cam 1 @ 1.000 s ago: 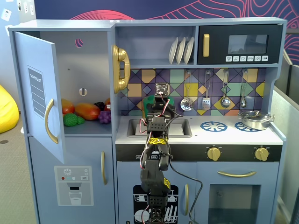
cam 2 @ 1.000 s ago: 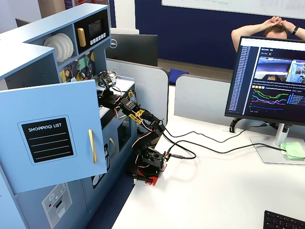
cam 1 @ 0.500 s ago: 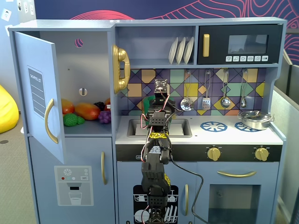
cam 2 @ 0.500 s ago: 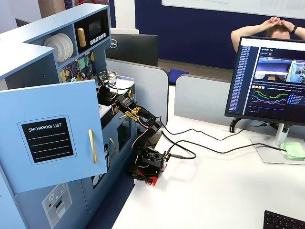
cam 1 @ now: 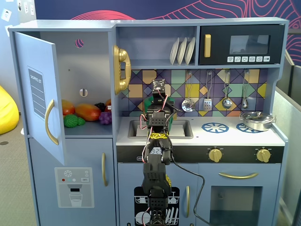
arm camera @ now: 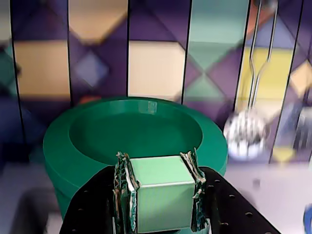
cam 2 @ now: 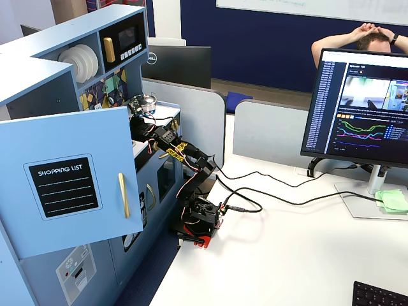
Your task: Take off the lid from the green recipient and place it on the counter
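The lid (arm camera: 136,134) lies as a dark green disc with a recessed centre, and its light green knob (arm camera: 158,195), a square block, fills the bottom middle of the wrist view. The gripper (arm camera: 157,192) is clamped on that knob: one finger pad (arm camera: 123,190) presses its left face and the other its right face, with no visible gap on either side. Below the rim, the wall of the green recipient (arm camera: 58,190) shows at lower left; whether the lid is seated on it or already raised cannot be told from these views. In the front fixed view the arm hides most of the pot, which sits in the sink recess (cam 1: 181,129), in front of the tiled backsplash (cam 1: 141,84).

The step in hand appears to be the lift. Keep the grip firm and raise the lid straight up until its rim clears the pot, since a tilted pull may drag the pot along. Avoid the hanging skimmer (arm camera: 246,134) on the right. Then carry the lid level toward bare worktop, clear of the steel pot (cam 1: 256,121), and lower it flat before releasing.
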